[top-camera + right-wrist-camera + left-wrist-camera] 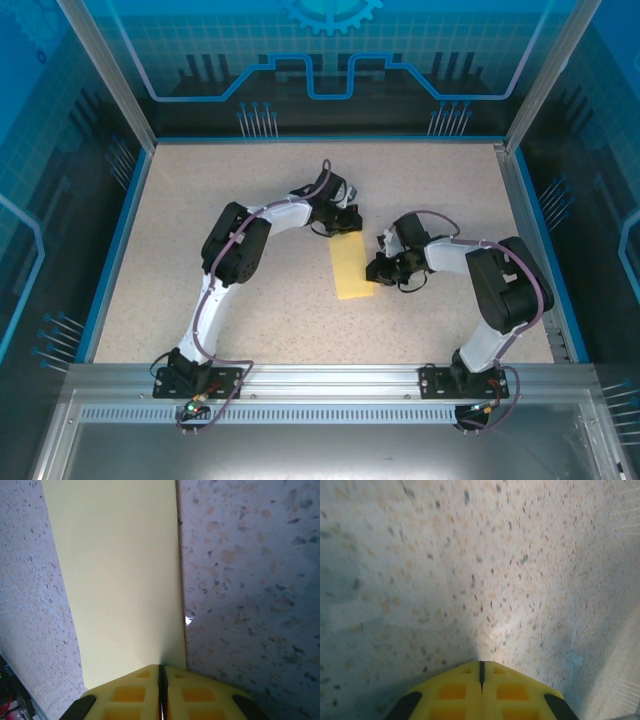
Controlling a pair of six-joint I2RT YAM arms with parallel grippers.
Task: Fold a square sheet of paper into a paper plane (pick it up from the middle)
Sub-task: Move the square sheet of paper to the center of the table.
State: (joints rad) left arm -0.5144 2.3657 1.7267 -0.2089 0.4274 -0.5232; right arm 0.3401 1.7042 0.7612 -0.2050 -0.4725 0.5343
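The paper (352,268) lies folded mid-frame on the bench (200,200). The right gripper (161,669), closed, presses its edge, likely to flatten the fold. The left gripper (481,664), closed, sits by its top.

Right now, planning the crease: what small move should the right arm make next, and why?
Probably slide the shut right gripper forward along the sheet of paper's long edge, pressing it flat: its tips rest at the sheet's end beside that edge, the sheet flat ahead.
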